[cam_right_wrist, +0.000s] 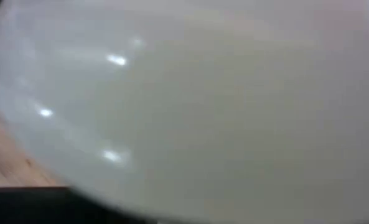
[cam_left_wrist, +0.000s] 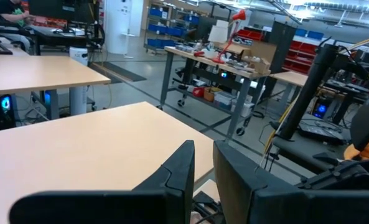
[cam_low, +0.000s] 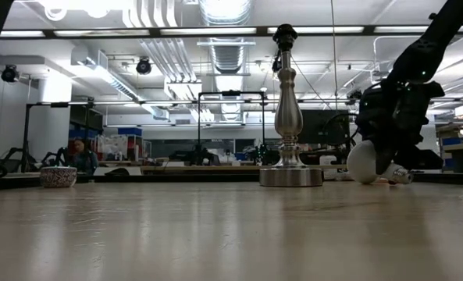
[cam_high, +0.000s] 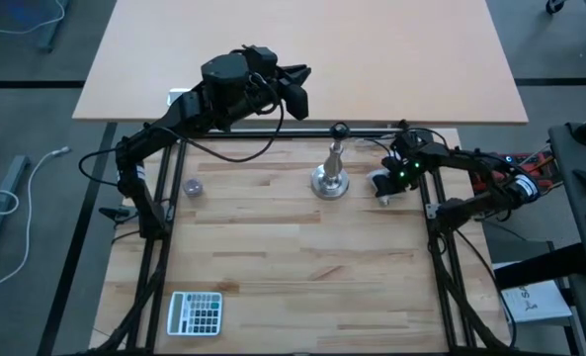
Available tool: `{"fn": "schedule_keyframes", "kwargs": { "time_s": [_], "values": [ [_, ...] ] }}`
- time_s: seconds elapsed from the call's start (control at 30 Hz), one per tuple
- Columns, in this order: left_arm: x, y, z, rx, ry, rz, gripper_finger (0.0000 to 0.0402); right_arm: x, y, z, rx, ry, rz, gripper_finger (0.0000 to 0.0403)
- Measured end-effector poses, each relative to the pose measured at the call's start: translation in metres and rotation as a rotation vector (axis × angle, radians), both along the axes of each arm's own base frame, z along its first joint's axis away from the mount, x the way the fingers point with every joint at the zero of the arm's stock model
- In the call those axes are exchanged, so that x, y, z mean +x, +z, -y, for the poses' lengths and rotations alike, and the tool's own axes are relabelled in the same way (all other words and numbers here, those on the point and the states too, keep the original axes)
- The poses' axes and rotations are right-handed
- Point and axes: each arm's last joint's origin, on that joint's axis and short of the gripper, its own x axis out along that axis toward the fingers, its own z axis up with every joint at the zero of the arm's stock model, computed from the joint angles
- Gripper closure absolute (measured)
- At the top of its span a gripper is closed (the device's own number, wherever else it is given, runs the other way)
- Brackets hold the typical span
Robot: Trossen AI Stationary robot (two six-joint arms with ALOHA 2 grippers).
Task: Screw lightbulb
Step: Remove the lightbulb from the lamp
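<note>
The white frosted lightbulb (cam_low: 362, 162) lies on its side on the wooden table, just right of the silver stand (cam_low: 290, 117), with its grey screw base (cam_low: 400, 175) pointing away from the stand. It also shows in the high view (cam_high: 378, 181) and fills the right wrist view (cam_right_wrist: 203, 106). My right gripper (cam_low: 383, 156) comes down onto it from above and is opening to let it go. My left gripper (cam_high: 297, 89) is raised over the far tabletop, shut and empty. The stand (cam_high: 330, 178) rests upright on its round base. My right gripper is letting go of the lightbulb where the globe tapers toward the screw base (cam_low: 378, 165), with its fingers coming down from above and from the table's right. The gripper body hides the exact place of contact. The bulb lies tilted, its globe and base low at the table top.
A small patterned bowl (cam_high: 193, 185) stands at the left of the wooden table. A calculator (cam_high: 195, 312) lies near the front left corner. A second, paler tabletop (cam_high: 372, 59) lies beyond the far edge. Black frame rails (cam_high: 441, 247) run along both sides.
</note>
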Motion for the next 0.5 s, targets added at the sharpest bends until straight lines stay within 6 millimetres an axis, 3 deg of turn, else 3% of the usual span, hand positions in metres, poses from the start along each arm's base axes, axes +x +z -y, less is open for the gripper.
{"fn": "schedule_keyframes", "kwargs": {
  "time_s": [0.2, 0.5],
  "values": [
    [0.0, 0.0, 0.0, 0.007, 0.003, -0.008, 0.0351, 0.0, 0.0, 0.0, 0.004, -0.006, 0.001, 0.0183],
    [0.0, 0.0, 0.0, 0.011, 0.003, -0.01, 0.0351, -0.003, 0.02, -0.003, 0.0, 0.017, -0.023, 0.0183]
  ]
}}
